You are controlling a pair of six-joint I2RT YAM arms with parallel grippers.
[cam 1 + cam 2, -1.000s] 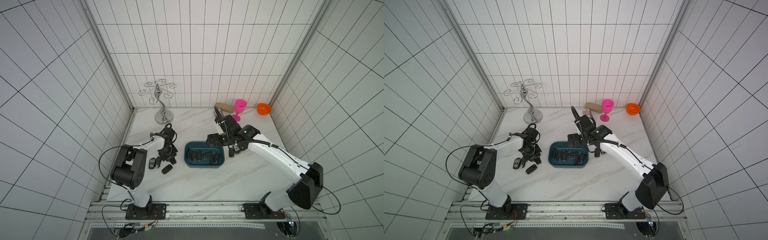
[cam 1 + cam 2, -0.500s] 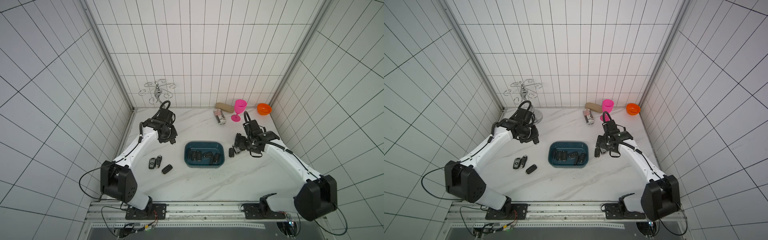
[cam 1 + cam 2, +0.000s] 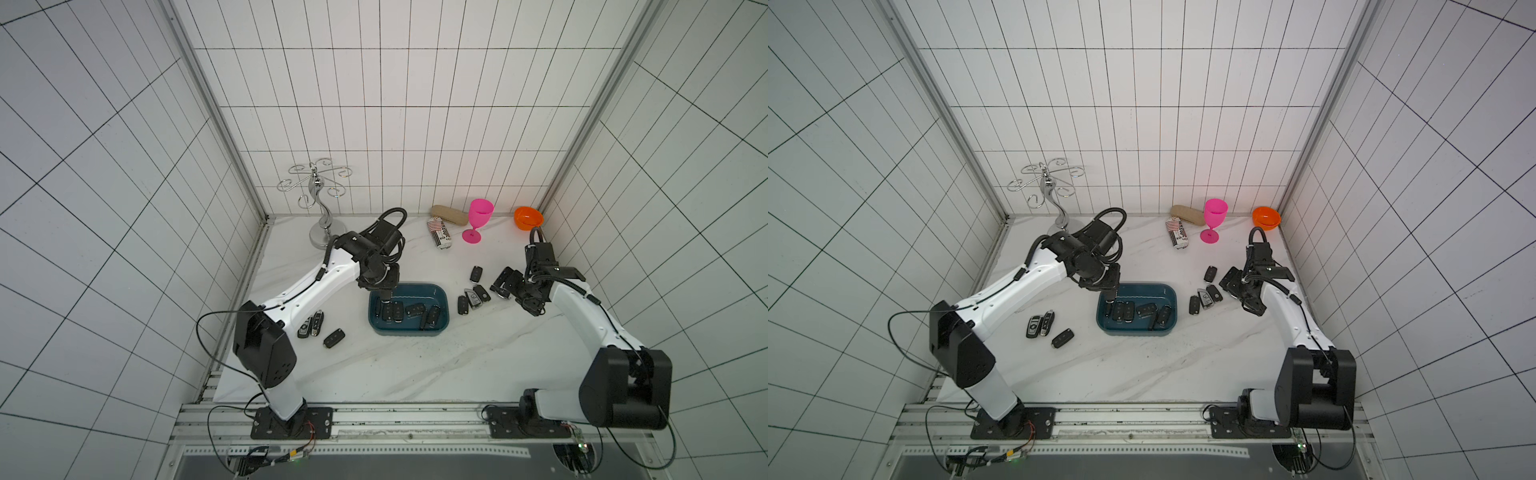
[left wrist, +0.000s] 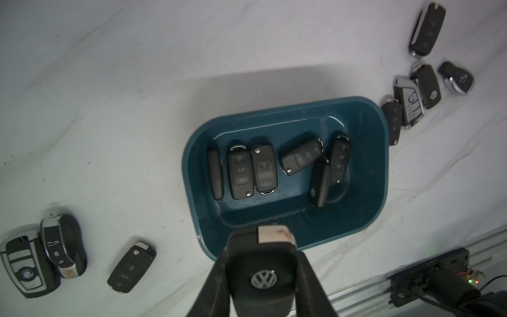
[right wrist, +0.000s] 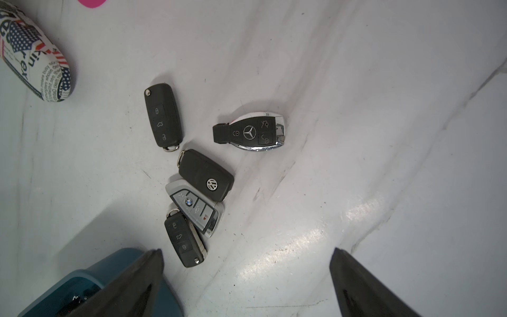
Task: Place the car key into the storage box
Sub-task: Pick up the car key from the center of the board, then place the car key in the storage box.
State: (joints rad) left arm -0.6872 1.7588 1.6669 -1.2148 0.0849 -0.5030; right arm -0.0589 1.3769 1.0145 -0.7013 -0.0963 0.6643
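While the left gripper (image 4: pixel 262 255) clasps the black rectangular plastic car key (image 4: pixel 263 280) above the rim of the shallow teal plastic storage box (image 4: pixel 365 175), early release may bounce it onto the desk (image 4: pixel 109 109); the right gripper (image 5: pixel 247 282) gapes empty beside the box.

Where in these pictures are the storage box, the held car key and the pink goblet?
storage box (image 4: pixel 367 164), left wrist view, bare inner wall.
held car key (image 4: pixel 264 279), left wrist view, round badge.
pink goblet (image 3: pixel 481 211), a top view, its cup.
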